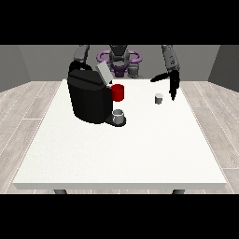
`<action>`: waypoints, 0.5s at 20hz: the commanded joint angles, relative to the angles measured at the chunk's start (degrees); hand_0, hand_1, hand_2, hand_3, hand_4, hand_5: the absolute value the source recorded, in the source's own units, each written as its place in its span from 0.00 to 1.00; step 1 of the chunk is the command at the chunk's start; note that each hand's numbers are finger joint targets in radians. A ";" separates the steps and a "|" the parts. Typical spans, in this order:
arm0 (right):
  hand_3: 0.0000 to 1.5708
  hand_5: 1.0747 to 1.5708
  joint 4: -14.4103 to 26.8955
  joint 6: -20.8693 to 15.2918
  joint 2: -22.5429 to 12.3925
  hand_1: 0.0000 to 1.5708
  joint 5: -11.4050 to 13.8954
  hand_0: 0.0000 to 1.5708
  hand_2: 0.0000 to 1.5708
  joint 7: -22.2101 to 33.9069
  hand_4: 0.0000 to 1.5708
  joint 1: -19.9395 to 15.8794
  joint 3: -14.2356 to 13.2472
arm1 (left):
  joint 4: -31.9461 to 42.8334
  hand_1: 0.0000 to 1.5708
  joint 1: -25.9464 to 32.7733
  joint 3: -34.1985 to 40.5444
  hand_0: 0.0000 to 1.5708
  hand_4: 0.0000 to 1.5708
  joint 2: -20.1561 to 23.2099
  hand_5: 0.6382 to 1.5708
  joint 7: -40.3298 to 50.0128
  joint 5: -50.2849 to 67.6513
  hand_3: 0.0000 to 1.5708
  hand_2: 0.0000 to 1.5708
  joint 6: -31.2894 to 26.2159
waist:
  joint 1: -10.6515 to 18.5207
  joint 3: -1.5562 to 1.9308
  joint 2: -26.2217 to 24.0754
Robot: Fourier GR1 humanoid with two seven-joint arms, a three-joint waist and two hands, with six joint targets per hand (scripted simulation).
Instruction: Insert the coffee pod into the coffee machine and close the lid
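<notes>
Front view: I see the robot (119,58) small at the top, behind the white table (121,154), both arms reaching over it towards me.
Machine: a black coffee machine (88,98) stands on the table's left half from where I look, nearer the robot's edge than mine.
Lid: the grey lid (103,73) is up, tilted back off the machine's top, so the machine is open.
Red part: a red cylinder (118,92) sits on the machine's front, just below the raised lid.
Cup: a small grey cup (119,115) stands on the machine's base, under the red part.
Pod: the small pale pod (159,98) stands upright on the table, right of the machine and well apart from it; it is not in the machine.
Robot hand at the view's right: this robot hand (173,84) hangs above the table just right of the pod, its fingers straight and pointing down, the thumb sticking out towards the machine; I see it holding nothing and not touching the pod.
Robot hand at the view's left: that arm goes down behind the machine, and I cannot see its hand.
</notes>
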 commanded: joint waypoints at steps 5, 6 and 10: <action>0.00 1.00 1.73 -1.09 -0.95 0.00 1.49 0.00 0.00 3.12 0.26 -1.50 -0.11 | 8.57 0.07 -2.18 -2.62 0.07 0.00 -0.29 1.00 -3.92 -7.37 0.00 0.32 2.59 | -0.29 0.00 -1.66; 0.00 1.00 5.32 -1.70 0.28 0.00 1.17 0.00 0.00 -2.65 0.23 -2.75 -0.96 | 8.89 0.14 -4.23 -1.55 0.14 0.00 1.18 1.00 -3.36 -6.89 0.14 0.34 1.44 | 0.72 0.01 0.17; 0.00 1.00 3.81 1.23 -1.15 0.00 -1.58 0.00 0.00 -1.89 0.25 -0.80 -2.23 | 14.41 0.51 -4.92 -0.03 0.51 0.00 2.72 1.00 -5.67 -7.83 0.32 0.54 1.84 | -1.29 0.00 0.64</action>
